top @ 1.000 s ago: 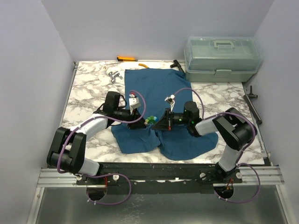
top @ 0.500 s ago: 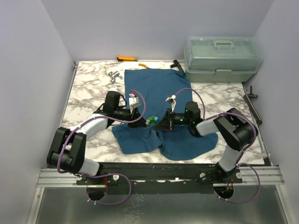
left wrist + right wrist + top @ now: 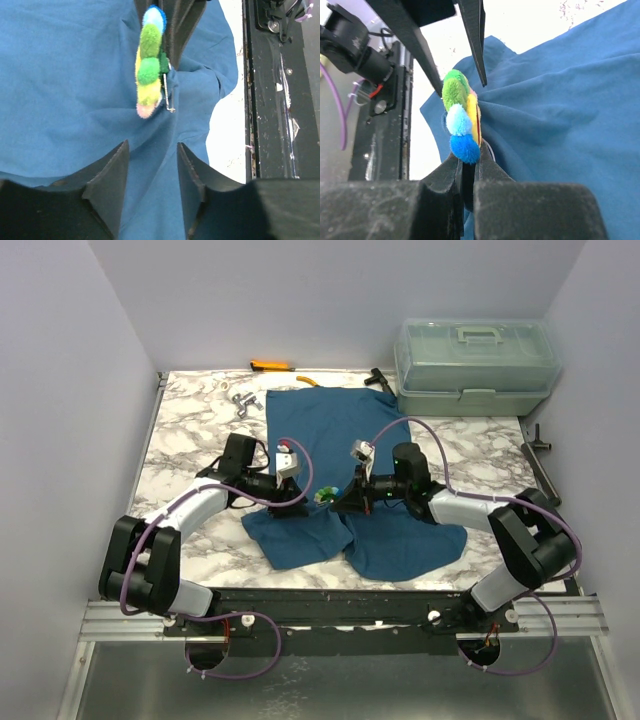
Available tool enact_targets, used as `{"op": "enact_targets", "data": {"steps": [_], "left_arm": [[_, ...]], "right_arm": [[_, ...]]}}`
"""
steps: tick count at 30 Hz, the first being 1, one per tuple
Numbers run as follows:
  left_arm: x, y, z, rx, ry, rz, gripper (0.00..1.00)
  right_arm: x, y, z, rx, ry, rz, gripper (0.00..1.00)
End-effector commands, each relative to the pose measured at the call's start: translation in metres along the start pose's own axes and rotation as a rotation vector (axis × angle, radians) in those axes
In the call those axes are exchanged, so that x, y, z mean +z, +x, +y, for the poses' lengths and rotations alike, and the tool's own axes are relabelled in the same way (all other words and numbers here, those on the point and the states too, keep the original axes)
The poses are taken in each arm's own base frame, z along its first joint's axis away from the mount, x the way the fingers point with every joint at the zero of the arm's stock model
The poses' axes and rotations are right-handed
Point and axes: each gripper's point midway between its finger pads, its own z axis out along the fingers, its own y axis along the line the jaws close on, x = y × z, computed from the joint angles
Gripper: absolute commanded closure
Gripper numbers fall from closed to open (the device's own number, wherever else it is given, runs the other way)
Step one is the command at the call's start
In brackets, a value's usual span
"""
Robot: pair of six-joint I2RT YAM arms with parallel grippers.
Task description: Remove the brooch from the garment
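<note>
Brooch (image 3: 149, 60) raised over garment (image 3: 340, 430) near-centre, cloth puckered up to its pin | right gripper (image 3: 467, 170) pinched tight on brooch, from garment's right | left gripper (image 3: 150, 150) parted narrowly, facing brooch from garment's left, contact unclear | table (image 3: 190, 440) showing along garment's left and right edges | case (image 3: 474, 365) beyond garment's far right corner

brooch (image 3: 460, 117) between right gripper (image 3: 468, 167) fingertips, just ahead of left gripper (image 3: 150, 150) fingertips; garment (image 3: 60, 75) beneath both.
</note>
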Motion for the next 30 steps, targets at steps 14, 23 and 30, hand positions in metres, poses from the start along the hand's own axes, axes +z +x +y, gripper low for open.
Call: {"op": "enact_targets", "data": {"steps": [14, 23, 30], "left_arm": [[-0.005, -0.016, 0.011, 0.042, -0.06, 0.022, 0.36], [0.012, -0.013, 0.014, 0.05, -0.063, 0.041, 0.3], [0.016, -0.013, 0.009, 0.078, -0.03, 0.037, 0.39]], "right_arm": [[-0.009, 0.006, -0.018, -0.158, 0.081, 0.115, 1.0], [-0.008, 0.005, -0.007, -0.119, 0.029, 0.113, 0.99], [-0.008, 0.004, 0.001, -0.1, -0.009, 0.113, 0.99]]}}
